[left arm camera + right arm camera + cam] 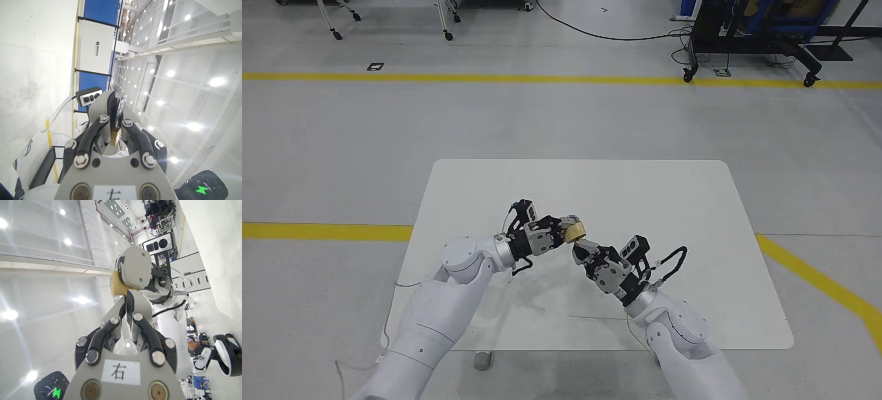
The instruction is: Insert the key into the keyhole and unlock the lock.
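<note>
Clamping brass lock (115,137), left hand (118,99)

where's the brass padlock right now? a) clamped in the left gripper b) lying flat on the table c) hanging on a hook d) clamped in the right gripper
a: the brass padlock is pinched between the fingers of the left gripper, held up off the table.

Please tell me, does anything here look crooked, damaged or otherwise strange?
Nothing stands out. The left gripper holds the brass lock above the table, and the right gripper is shut right at its body. Whether the key sits straight cannot be told.
</note>
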Controlling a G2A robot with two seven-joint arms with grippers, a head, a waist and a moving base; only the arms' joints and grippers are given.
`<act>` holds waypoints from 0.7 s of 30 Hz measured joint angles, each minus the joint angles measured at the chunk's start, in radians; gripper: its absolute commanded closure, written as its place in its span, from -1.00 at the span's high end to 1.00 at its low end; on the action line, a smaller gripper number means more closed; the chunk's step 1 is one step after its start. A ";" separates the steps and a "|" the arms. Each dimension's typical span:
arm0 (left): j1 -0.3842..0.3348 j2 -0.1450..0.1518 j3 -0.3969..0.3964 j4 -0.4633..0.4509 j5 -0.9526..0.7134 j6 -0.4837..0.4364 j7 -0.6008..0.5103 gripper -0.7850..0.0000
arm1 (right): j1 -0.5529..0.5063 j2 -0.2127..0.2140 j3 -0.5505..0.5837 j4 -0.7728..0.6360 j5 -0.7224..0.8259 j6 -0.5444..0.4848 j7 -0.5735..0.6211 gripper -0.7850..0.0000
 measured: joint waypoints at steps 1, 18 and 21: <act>0.001 0.000 0.000 -0.001 0.001 -0.001 0.000 -1.00 | 0.000 0.000 0.000 0.000 0.002 0.000 -0.001 -1.00; 0.029 0.012 -0.005 -0.074 0.125 -0.087 0.070 -1.00 | 0.024 -0.004 0.005 0.059 0.280 0.051 -0.001 -1.00; 0.040 0.014 -0.011 -0.090 0.140 -0.096 0.096 -1.00 | 0.029 -0.003 0.010 0.066 0.308 0.055 0.012 -1.00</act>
